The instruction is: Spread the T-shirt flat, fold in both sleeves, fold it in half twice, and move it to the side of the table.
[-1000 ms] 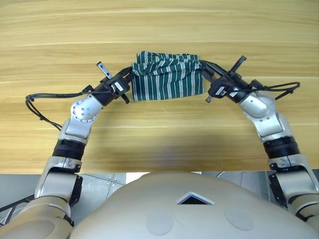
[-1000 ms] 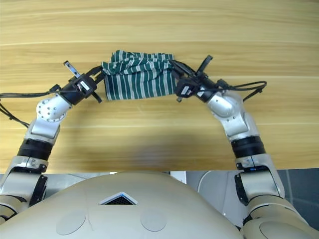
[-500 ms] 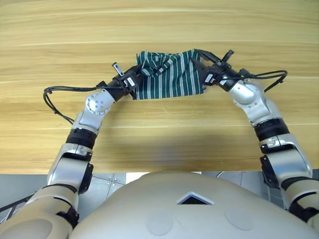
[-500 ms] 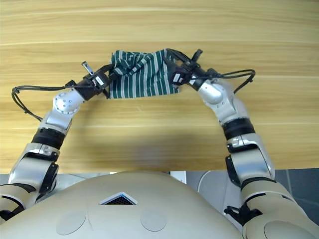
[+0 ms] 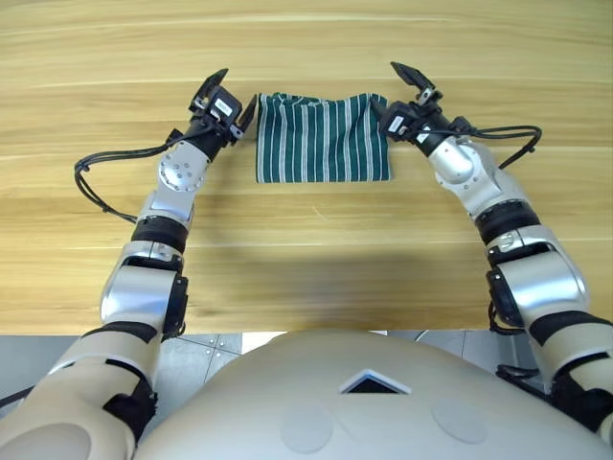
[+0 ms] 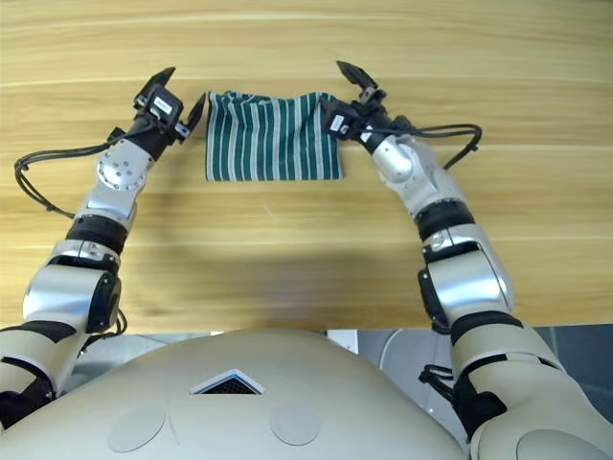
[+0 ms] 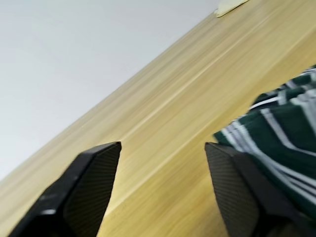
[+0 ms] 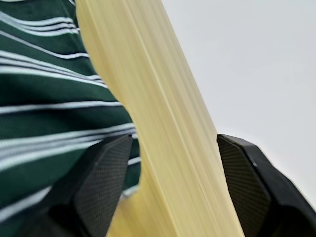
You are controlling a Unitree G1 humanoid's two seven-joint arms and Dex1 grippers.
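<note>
We see folded green-and-white striped T-shirt [image 5: 323,137] lying flat on light wooden table [image 5: 306,249], centre. Our left gripper [image 5: 238,85] and right gripper [image 5: 389,91] flank far corners, fingers spread wide, holding nothing.

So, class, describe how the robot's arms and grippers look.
The left arm and right arm are silver-grey jointed segments with black bands, beige shells higher up. Black cables loop off each forearm. The left gripper and right gripper are black, with two tapering fingers of woven, carbon-like texture.
</note>
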